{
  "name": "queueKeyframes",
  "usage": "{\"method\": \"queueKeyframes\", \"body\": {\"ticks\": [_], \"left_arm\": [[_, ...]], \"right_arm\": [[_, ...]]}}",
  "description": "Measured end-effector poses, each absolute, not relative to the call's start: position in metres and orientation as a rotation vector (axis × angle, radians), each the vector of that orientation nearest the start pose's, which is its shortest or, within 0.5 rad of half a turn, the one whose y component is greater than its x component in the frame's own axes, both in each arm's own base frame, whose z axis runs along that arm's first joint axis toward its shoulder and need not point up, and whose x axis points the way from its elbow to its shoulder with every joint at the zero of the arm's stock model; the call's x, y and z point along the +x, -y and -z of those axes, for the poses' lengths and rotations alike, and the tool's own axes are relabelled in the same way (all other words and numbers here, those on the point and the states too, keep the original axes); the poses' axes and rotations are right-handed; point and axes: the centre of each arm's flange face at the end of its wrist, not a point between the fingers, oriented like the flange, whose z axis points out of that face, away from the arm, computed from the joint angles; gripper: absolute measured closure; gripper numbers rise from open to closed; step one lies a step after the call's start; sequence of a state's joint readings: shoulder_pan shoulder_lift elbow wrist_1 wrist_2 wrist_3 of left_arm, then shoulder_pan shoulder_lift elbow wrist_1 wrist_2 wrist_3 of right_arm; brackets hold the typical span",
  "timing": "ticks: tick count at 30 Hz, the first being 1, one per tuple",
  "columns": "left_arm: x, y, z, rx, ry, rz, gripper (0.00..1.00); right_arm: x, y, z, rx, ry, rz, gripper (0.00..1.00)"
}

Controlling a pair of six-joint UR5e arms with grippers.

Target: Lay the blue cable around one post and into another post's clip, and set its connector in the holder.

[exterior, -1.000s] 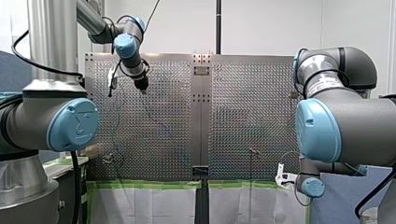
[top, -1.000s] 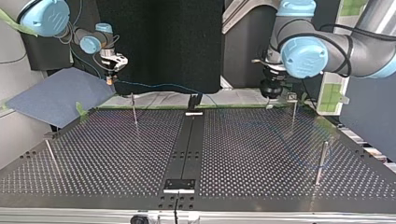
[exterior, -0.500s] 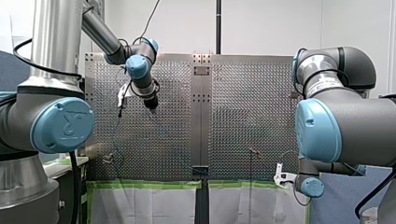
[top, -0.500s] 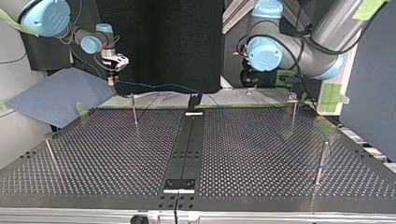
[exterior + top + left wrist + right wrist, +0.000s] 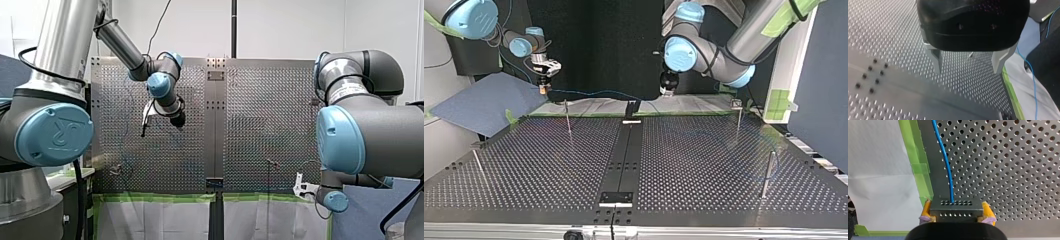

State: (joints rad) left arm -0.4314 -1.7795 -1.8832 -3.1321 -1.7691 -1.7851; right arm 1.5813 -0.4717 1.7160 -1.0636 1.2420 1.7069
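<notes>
The black metal-fingered left gripper (image 5: 969, 67) has swung toward the middle of the perforated metal table (image 5: 704, 150), fingers spread, empty. The yellow-padded right gripper (image 5: 955, 213) clamps the dark perforated connector block (image 5: 955, 206) of the thin blue cable (image 5: 945, 162) at the table's edge. Seating evidently remains, and the routing is too faint to judge.

Connector (image 5: 956, 206) in right gripper (image 5: 956, 210) at table (image 5: 704, 165) arm-side edge; cable (image 5: 594, 92) runs along that edge toward holder (image 5: 631, 107) at its middle; left gripper (image 5: 667, 91) above table.

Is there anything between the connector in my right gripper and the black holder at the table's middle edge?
A thin post stands on the table roughly between the connector, held in my right gripper, and the holder. My left gripper, open, hangs higher, on the holder's far side.
</notes>
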Motion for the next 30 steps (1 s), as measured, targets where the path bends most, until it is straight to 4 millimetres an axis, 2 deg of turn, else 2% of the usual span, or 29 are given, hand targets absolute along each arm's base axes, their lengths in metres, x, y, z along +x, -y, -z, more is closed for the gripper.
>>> {"method": "queueKeyframes", "body": {"ticks": [7,16,30], "left_arm": [[0.382,0.338,-0.243,0.192,-2.023,0.280,0.00],[0.390,0.388,-0.237,0.219,-1.955,0.383,0.00],[0.389,0.463,-0.225,0.267,-1.850,0.510,0.00]], "right_arm": [[0.172,0.577,0.131,1.531,1.306,-1.478,1.00],[0.172,0.577,0.131,1.537,1.301,-1.476,1.00],[0.175,0.575,0.132,1.557,1.290,-1.460,1.00]]}}
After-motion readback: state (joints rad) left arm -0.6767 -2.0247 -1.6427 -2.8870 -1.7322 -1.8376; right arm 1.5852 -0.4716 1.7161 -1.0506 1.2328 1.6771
